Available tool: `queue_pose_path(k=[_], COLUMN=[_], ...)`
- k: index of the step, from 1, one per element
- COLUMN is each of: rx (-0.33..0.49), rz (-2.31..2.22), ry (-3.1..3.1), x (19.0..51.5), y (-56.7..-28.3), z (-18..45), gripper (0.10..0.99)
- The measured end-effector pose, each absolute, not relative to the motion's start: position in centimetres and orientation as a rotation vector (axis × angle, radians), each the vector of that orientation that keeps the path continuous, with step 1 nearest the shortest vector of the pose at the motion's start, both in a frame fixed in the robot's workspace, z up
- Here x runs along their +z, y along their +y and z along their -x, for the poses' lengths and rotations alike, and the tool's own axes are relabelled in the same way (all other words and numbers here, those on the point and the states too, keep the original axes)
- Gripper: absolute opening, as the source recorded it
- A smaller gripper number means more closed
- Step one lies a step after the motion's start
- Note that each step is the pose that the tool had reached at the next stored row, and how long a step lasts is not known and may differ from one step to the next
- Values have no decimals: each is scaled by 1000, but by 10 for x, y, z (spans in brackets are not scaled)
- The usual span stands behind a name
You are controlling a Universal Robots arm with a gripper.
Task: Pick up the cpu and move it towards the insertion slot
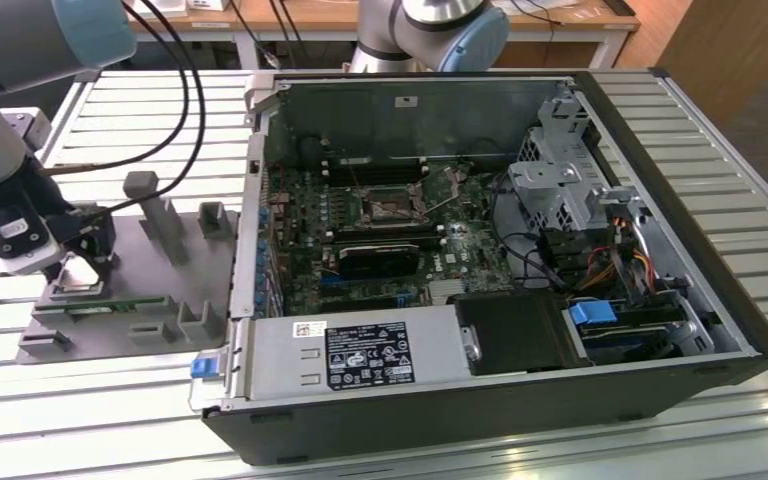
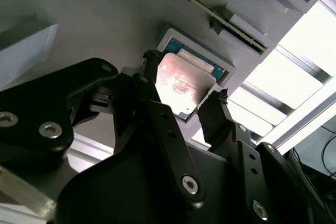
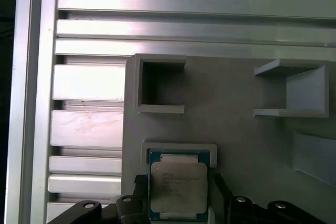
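Claw (image 2: 185, 76) hangs straight down over the cpu (image 3: 178, 187); open, not gripping.

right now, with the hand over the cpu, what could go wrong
1. The hand is open astride the cpu, which sits in a rimmed pocket of the grey tray. A fingertip could catch the rim, or an uneven close could tilt the chip.
2. The insertion slot lies inside the computer case, past its raised side wall. A low carry might strike that wall.
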State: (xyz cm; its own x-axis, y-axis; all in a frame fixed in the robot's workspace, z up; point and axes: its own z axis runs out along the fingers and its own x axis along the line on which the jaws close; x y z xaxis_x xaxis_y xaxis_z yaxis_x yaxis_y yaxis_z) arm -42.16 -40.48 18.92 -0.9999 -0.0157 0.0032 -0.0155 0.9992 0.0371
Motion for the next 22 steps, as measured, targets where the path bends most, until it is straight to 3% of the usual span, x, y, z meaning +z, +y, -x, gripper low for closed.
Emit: queue_pose_path(k=[15, 17, 22], rx=[-58, -58, -58], rz=[-24, -24, -24], ry=[-3137, -3137, -3137], x=[183, 183, 183], y=[-405, -405, -405], z=[422, 422, 422], gripper=[588, 537, 537])
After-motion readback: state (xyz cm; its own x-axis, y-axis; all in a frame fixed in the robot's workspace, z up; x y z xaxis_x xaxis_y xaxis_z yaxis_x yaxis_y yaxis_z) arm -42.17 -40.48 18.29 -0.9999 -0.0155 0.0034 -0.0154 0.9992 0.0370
